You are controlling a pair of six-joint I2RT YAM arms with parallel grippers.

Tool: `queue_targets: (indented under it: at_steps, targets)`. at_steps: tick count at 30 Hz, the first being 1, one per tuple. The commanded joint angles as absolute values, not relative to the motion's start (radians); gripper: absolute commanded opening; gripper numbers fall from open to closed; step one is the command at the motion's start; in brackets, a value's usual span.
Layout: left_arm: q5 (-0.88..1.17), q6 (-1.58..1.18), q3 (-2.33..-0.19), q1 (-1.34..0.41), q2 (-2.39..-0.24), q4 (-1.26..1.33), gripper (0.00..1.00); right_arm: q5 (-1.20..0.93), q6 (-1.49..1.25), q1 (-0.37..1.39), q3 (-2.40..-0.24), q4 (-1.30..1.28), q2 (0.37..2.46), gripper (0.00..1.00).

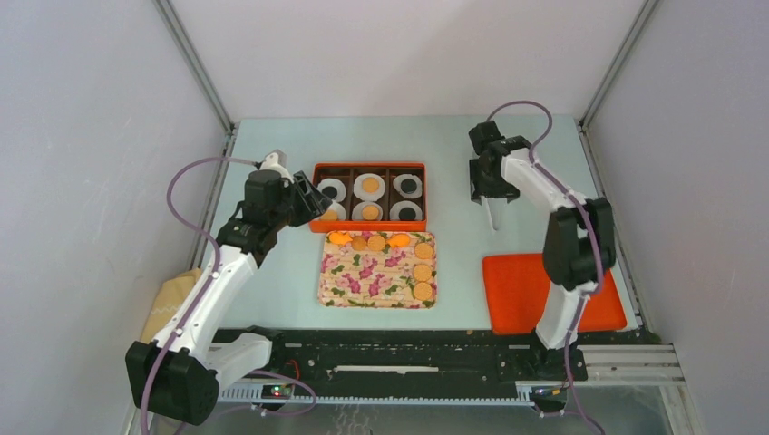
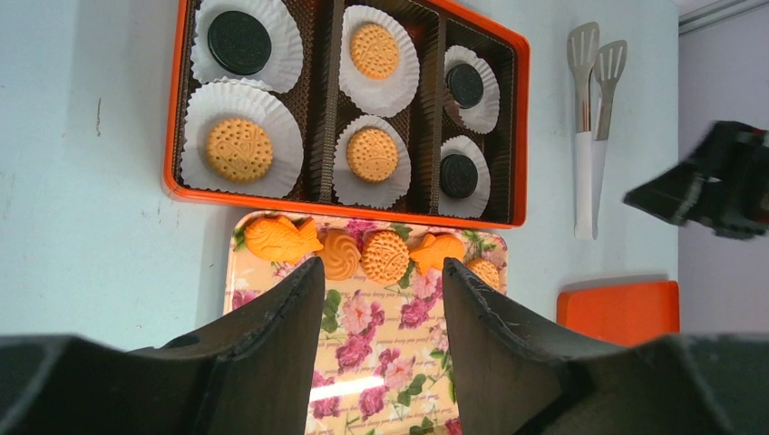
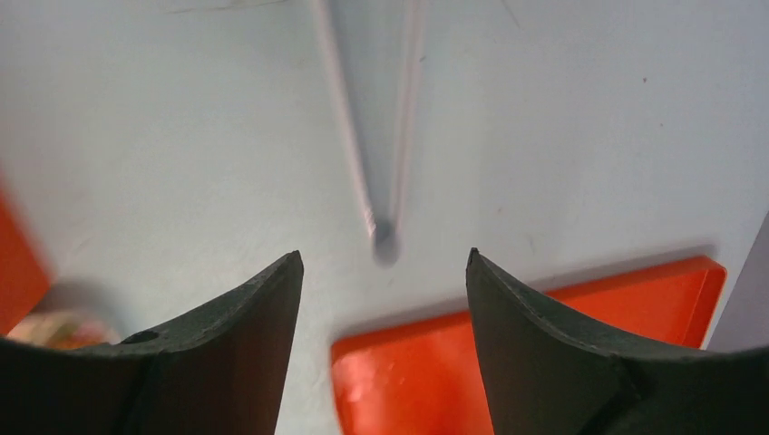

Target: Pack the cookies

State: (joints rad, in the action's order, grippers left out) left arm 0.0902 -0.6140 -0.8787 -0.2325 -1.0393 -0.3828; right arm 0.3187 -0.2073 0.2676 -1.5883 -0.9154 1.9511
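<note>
1. The pale tabletop (image 1: pixel 453 136) carries everything we see.
2. The left arm (image 1: pixel 213 290) reaches toward the near left corner of the box. Its jaws are spread with nothing between them, and the tray shows through the gap.
3. The right arm (image 1: pixel 567 245) hangs over the tongs to the right of the box. Its jaws are spread wide and hold nothing.
4. An orange lid (image 1: pixel 512 290) lies flat at the near right, partly behind the right arm.
5. A floral tray (image 1: pixel 363 285) sits just in front of the box.
6. The orange box (image 1: pixel 424 195) has three long compartments.
7. Metal tongs (image 2: pixel 583 181) with white handles lie on the tabletop right of the box, apart from it and close below the right jaws. They are blurred in the right wrist view.
8. Two white paper cups sit in each compartment.
9. The cookies (image 2: pixel 238 149): we count six in the box, one per cup, three golden and three black. More golden ones line the tray's far edge and right edge, and two of them are fish-shaped.
</note>
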Motion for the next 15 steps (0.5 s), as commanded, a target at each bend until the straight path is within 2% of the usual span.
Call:
queue_targets:
  at_steps: [1,9,15]
  targets:
    - [0.106,-0.625,-0.867,-0.229,-1.021,-0.354,0.56,0.340,-0.287,0.384,-1.517,-0.946,1.728,0.73]
    - [0.113,-0.621,-0.879,-0.240,-1.017,-0.354,0.56,0.253,-0.556,0.623,-1.089,-0.966,1.565,0.65]
    - [0.118,-0.620,-0.888,-0.256,-1.017,-0.354,0.56,0.225,-0.684,0.684,-0.928,-0.905,1.510,0.65]
